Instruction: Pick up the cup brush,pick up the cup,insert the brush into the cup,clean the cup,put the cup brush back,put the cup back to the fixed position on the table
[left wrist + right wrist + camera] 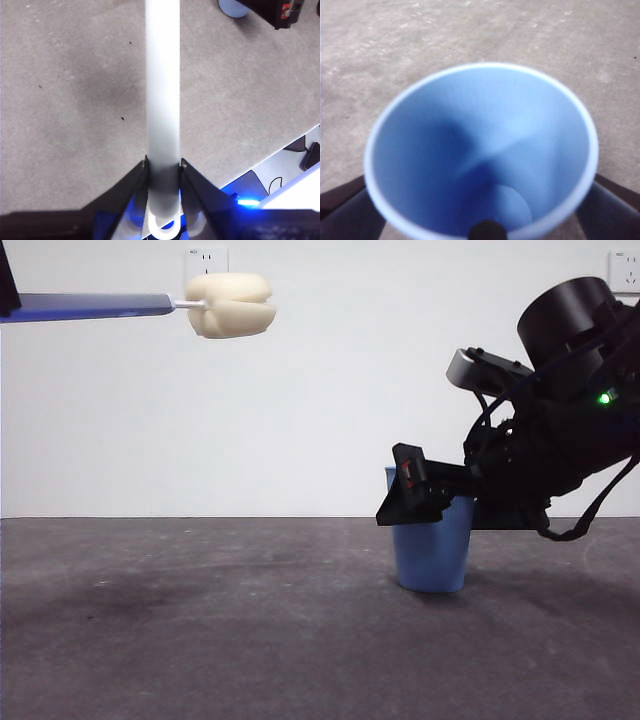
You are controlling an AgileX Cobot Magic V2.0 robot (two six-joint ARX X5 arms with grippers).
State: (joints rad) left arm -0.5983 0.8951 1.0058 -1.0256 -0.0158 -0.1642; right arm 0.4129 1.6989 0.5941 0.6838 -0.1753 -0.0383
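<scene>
My left gripper (162,167) is shut on the grey handle of the cup brush (162,90). In the front view it holds the brush level, high at the upper left, with the cream sponge head (232,305) pointing right. The light blue cup (432,555) stands upright on the table (200,640) at the right. My right gripper (425,490) reaches in from the right, with one jaw on each side of the cup's upper wall. The right wrist view looks down into the empty cup (480,150), and the jaws are open at its sides. The cup's edge also shows in the left wrist view (232,7).
A white wall stands behind the table, with a socket (206,260) at the top left and another (624,270) at the top right. The right arm's dark body (570,430) fills the right side. The left wrist view shows the table's edge (280,150).
</scene>
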